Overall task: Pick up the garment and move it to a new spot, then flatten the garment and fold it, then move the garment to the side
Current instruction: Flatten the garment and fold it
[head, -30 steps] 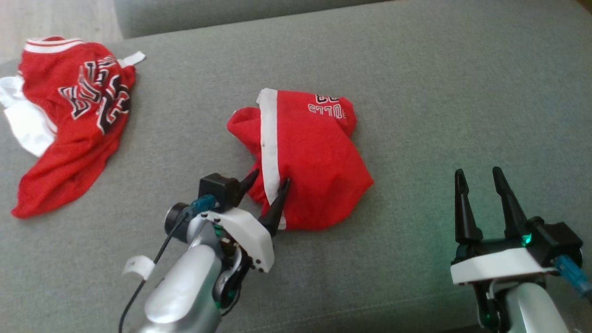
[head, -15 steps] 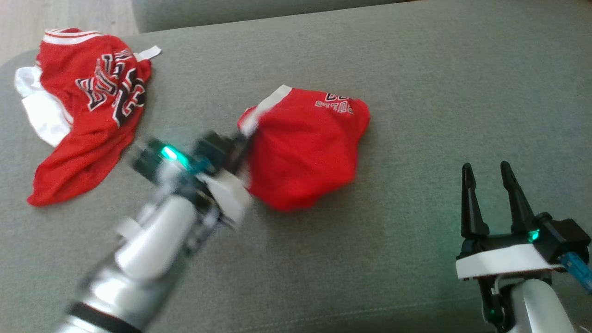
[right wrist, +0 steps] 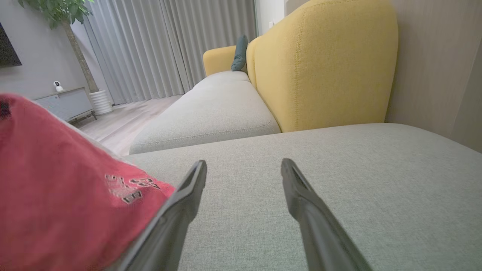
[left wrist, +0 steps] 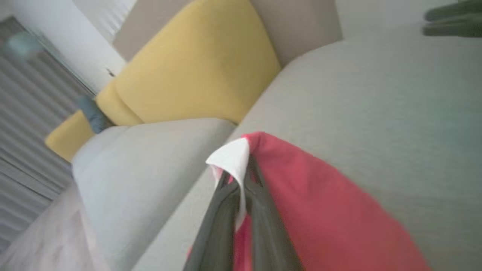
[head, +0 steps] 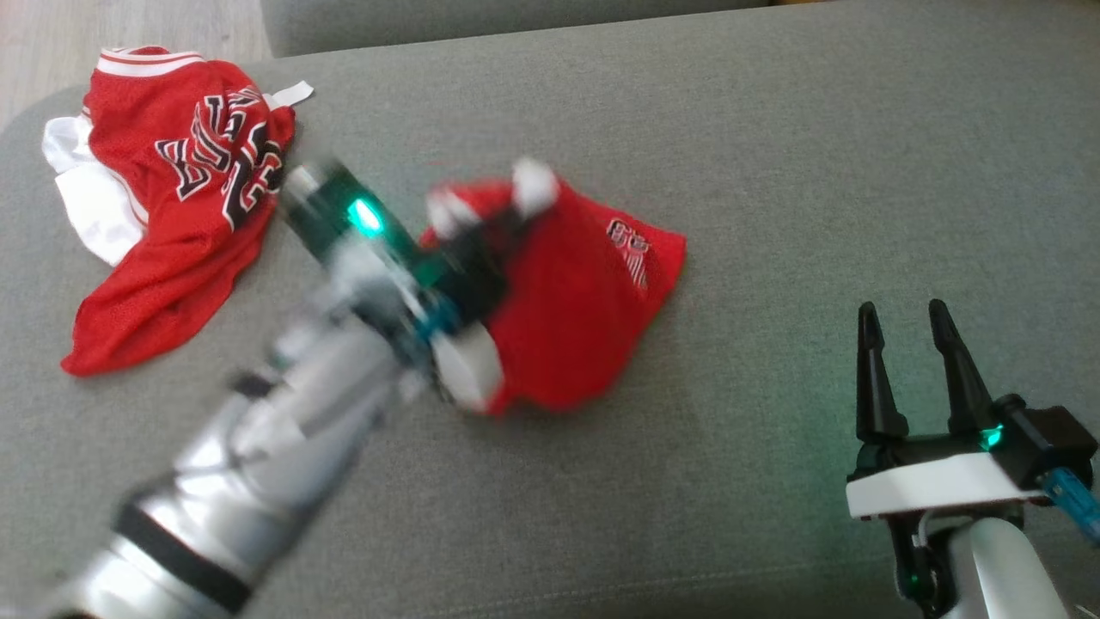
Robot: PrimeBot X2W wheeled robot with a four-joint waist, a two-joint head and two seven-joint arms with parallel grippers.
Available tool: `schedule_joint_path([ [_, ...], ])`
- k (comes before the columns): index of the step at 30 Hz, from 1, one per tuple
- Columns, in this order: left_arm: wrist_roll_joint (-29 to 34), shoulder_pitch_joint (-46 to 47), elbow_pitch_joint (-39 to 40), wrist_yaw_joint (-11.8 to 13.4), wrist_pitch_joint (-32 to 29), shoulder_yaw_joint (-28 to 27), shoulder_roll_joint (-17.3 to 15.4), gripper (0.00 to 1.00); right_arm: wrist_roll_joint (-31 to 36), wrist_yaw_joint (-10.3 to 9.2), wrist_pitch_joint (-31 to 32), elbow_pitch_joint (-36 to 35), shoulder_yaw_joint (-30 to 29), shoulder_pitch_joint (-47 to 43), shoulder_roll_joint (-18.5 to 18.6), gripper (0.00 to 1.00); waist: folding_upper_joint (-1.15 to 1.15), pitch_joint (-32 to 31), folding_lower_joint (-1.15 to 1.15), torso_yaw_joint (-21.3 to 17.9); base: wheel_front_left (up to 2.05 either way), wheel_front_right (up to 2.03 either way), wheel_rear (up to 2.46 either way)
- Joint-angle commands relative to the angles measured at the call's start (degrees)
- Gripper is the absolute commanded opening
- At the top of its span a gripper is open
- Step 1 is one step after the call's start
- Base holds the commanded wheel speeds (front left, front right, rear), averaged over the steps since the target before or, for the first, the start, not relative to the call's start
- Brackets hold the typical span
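The garment [head: 172, 215] lies crumpled on the grey sofa seat [head: 773, 129] at the far left of the head view. Its black-and-white lettering [head: 223, 163] faces up, a white sleeve [head: 86, 198] is bunched at its left edge, and a small white label [head: 292, 93] sticks out at its top right. No gripper touches it. The left gripper [left wrist: 239, 177] (badly blurred in the head view) has its fingers [left wrist: 222, 210] pressed together on the white trim [left wrist: 231, 158] of a smaller red piece [head: 593, 301], and the red cloth droops from that pinched edge toward the seat. This piece sits near the middle of the sofa, apart from the garment and to its right. The right gripper [head: 902, 318] hovers low at the near right with its fingers [right wrist: 301, 195] spread wide and nothing between them. In the right wrist view, the smaller red piece fills the lower left beside that gripper's left finger. A yellow backrest [right wrist: 324, 64] rises behind the seat.
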State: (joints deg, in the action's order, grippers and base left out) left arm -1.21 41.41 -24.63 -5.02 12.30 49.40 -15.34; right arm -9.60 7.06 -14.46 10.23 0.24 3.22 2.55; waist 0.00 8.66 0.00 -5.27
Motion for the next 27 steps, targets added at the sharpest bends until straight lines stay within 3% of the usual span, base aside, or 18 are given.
schedule_joint_path([
  [1, -0.5, 0.09, 1.02, -0.1, 0.36, -1.33, -0.78, 0.0, -0.38, 0.43, -0.54, -1.67, 1.51, 2.35, 0.32, 1.0, 0.0, 0.06, 0.0, -0.03, 0.0, 0.0, 0.0],
  [18, -6.82, -13.76, -6.85, -0.38, 2.34, 4.65, 8.03, 0.0, 0.43, 0.43, -0.54, -1.44, 1.5, 2.58, 0.32, 1.0, 0.0, 0.31, 0.0, 1.94, 0.0, 0.0, 0.0],
  [19, -7.04, -14.13, -7.06, -0.2, 2.42, 4.61, 8.23, 0.22, 0.49, 0.43, -0.54, -1.39, 1.51, 2.56, 0.32, 1.0, 0.0, 0.23, 0.0, 2.16, 0.0, 0.0, 0.0],
  [20, -7.38, -14.5, -7.09, 0.12, 2.49, 4.35, 8.4, 0.69, 0.59, 0.43, -0.54, -1.32, 1.56, 2.55, 0.32, 1.0, 0.0, 0.12, 0.0, 2.38, 0.0, 0.0, 0.0],
  [21, -7.84, -14.86, -6.93, 0.54, 2.55, 3.85, 8.54, 1.0, 0.7, 0.43, -0.54, -1.24, 1.58, 2.57, 0.32, 1.0, 0.0, -0.02, 0.0, 2.63, 0.0, 0.0, 0.0],
  [27, -10.07, -17.42, -1.32, 3.53, 2.67, -0.38, 8.15, 1.0, 1.77, 0.43, -0.54, -0.91, 1.24, 3.2, 0.32, 1.0, 0.0, -1.46, 0.0, 4.54, 0.0, 0.0, 0.0],
])
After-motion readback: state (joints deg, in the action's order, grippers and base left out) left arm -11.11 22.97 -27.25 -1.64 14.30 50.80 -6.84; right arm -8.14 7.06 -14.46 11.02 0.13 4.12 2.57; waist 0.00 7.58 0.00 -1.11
